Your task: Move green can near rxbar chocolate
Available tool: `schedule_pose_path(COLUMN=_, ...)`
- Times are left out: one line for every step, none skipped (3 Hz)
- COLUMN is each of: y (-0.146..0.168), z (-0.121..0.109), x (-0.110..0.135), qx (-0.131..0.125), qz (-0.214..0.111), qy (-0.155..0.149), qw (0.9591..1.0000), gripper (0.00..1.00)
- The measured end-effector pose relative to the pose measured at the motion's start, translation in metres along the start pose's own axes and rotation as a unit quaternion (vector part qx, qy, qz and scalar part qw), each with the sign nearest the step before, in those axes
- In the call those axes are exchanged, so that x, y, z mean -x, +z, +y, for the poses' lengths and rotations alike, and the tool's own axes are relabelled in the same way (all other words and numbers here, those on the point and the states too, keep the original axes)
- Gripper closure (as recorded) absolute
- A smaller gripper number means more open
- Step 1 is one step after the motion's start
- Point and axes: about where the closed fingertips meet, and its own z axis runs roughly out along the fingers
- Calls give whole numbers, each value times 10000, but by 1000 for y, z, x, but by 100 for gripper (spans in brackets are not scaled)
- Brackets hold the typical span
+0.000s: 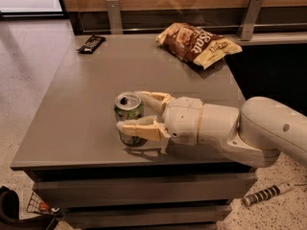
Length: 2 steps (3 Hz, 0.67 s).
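Note:
The green can (127, 110) stands upright near the front of the grey table (72, 109), silver top and pull tab showing. My gripper (130, 110) reaches in from the right with its pale fingers on either side of the can. One finger (139, 128) crosses the can's front and the other lies behind its right side. The jaws are closing around the can. The rxbar chocolate (91, 43), a flat black bar, lies at the table's far left corner, well away from the can.
A large brown-and-yellow chip bag (196, 43) lies at the far right of the table. A wooden wall with metal brackets (114, 14) runs behind. A striped tool (266, 194) lies on the floor at the right, and a dark object (19, 210) at the lower left.

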Motion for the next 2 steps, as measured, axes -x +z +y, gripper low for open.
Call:
schedule_pose_path(y=1, z=1, x=1, qx=15, qz=0, qy=-12, qw=10000, gripper=64)
schedule_pose_path(y=3, z=3, x=2, qx=32, qz=2, qy=-25, qw=10000, gripper=87)
